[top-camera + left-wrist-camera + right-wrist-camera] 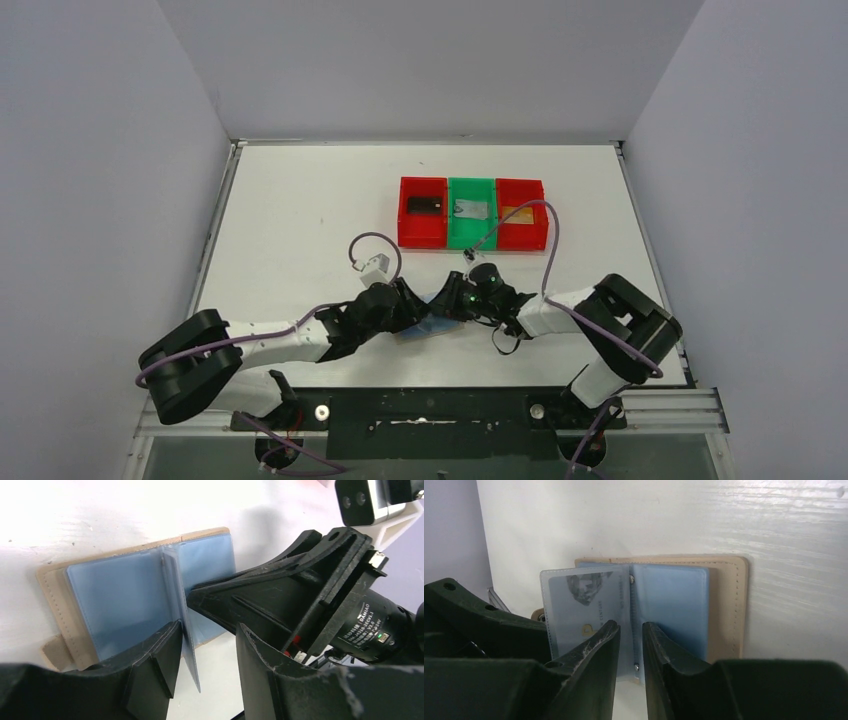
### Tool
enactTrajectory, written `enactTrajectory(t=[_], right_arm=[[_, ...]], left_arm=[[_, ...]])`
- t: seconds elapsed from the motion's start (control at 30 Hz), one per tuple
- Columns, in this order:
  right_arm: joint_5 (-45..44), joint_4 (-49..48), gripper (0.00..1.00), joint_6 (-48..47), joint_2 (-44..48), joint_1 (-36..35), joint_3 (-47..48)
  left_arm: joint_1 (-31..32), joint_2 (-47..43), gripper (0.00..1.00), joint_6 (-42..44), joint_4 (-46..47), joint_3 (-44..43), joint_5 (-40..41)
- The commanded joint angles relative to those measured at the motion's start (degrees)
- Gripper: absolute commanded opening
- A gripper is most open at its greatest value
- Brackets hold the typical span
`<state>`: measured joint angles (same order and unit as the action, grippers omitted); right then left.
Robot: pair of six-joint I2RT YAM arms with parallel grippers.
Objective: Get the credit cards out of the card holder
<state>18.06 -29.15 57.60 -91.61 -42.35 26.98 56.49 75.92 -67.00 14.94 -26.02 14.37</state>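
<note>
Top external view: the left gripper (418, 316) and the right gripper (455, 305) meet over the card holder (432, 326), which lies open on the table (300, 200) near the middle of its near edge. Toward the far edge, slightly nearer the right edge, 3 bins stand in a row. The left red bin (422, 241) holds a black card (424, 204), the green bin (471, 241) a silver-grey card (470, 209) and the right red bin (521, 241) a gold-orange card (517, 213).

Left wrist view: the card holder lies flat with its tan cover down and pale blue sleeves up, and 1 clear sleeve leaf (186, 630) stands on edge from the spine. The left gripper's jaws are partly open around that leaf. It runs close by 1 finger with a wide gap to the other, so nothing is clamped. The right gripper's tip reaches in to the spine.

Right wrist view: the right jaws are narrowly parted and straddle the bound edge. Whether their pads touch the leaf I cannot tell. A printed card (576, 605) with a gold chip sits inside the clear sleeve on the left, so I judge 1 card is left to pull.

That card should be light, thin, stiff and slick, while the sleeve is floppy and likely to cling. The holder is light enough to slide or lift unless it is pinned by its cover near the spine. The best hold is the card's exposed edge at the sleeve mouth, though I cannot tell which side that mouth faces
</note>
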Motion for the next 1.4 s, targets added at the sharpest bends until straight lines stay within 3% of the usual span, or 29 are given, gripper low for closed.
enactTrajectory(t=[0.0, 0.27, 0.5, 0.77, 1.37], right_arm=[[-4.8, 8.6, 0.27, -4.1, 6.0, 0.3, 2.6], [-19.4, 22.6, 0.29, -5.8, 17.4, 0.4, 1.8], [-26.1, 27.1, 0.38, -6.2, 28.1, 0.4, -1.1], [-26.4, 28.8, 0.39, -5.8, 29.9, 0.6, -1.9], [-20.6, 25.0, 0.43, -9.3, 28.4, 0.5, -0.7]], left_arm=[[-0.6, 0.2, 0.43, 1.0, 4.5, -0.3, -1.4], [-0.9, 2.4, 0.43, 2.1, 5.3, -2.1, -3.1], [-0.8, 8.9, 0.43, 5.5, 7.6, -7.1, -7.9], [-0.5, 10.8, 0.43, 5.7, 7.6, -9.2, -8.2], [-0.7, 0.9, 0.47, 4.3, 2.3, -4.1, -1.9]])
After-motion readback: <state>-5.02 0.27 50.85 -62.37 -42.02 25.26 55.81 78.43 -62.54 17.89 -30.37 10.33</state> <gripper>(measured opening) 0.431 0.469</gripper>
